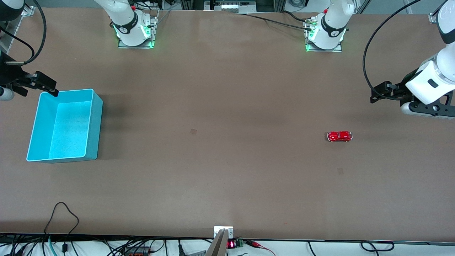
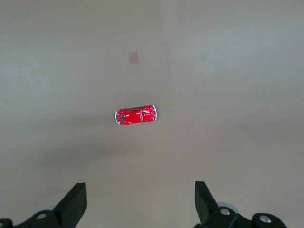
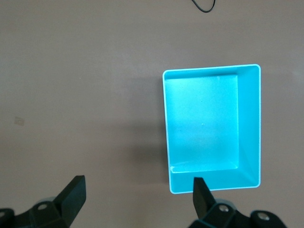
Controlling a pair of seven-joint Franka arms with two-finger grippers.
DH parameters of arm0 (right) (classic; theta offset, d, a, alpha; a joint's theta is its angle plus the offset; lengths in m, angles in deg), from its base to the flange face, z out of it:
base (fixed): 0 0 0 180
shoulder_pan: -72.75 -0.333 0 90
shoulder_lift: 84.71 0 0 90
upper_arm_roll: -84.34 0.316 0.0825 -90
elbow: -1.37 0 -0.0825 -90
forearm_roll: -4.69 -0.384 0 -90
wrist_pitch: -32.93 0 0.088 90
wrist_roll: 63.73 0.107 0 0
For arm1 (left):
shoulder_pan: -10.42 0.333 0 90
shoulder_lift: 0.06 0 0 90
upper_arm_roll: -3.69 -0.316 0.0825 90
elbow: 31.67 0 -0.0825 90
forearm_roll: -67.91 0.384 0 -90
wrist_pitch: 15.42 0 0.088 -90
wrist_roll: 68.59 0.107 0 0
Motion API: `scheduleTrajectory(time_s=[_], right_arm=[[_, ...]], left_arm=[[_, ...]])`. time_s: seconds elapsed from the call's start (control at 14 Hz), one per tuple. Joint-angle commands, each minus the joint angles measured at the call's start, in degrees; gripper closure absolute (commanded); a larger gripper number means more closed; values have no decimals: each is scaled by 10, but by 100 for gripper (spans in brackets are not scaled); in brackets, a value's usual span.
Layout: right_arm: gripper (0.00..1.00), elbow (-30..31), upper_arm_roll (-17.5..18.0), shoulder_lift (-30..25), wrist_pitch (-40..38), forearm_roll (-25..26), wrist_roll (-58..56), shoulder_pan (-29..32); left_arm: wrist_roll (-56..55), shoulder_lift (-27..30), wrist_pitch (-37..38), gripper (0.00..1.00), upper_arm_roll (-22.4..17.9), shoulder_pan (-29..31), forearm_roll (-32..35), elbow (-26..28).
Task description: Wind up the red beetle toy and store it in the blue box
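Blue box (image 1: 65, 125) empty per right wrist view, red beetle toy (image 1: 339, 136) upright, left end effector (image 2: 141, 202) open, right end effector (image 3: 138, 195) open

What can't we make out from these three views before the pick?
- Toy: winder or key too small to find in the front or left wrist view.
- Box: part of its farther rim is covered by the right gripper in the front view; the wall by the fingers is partly covered in the right wrist view.
- Left gripper: its arm is cut off by the front view's edge.
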Motion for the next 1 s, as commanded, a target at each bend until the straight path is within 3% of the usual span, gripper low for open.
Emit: scheduleTrajectory(time_s=[0.0,0.21,0.5,0.71,0.93], right_arm=[[0,-4,2,-2,-5,7,-4,0],[0,-4,2,-1,-5,7,-4,0],[0,-4,2,-1,-5,7,-4,0],[0,-4,2,-2,-5,7,-4,0],[0,-4,2,-1,-5,7,-4,0]], left_arm=[[4,-5,52,0,-2,-8,-6,-23],[21,-10,79,0,6,-10,-5,-21],[202,-38,65,0,3,1,-3,-15],[370,-50,-7,0,4,7,32,30],[539,-65,-132,0,4,17,47,105]])
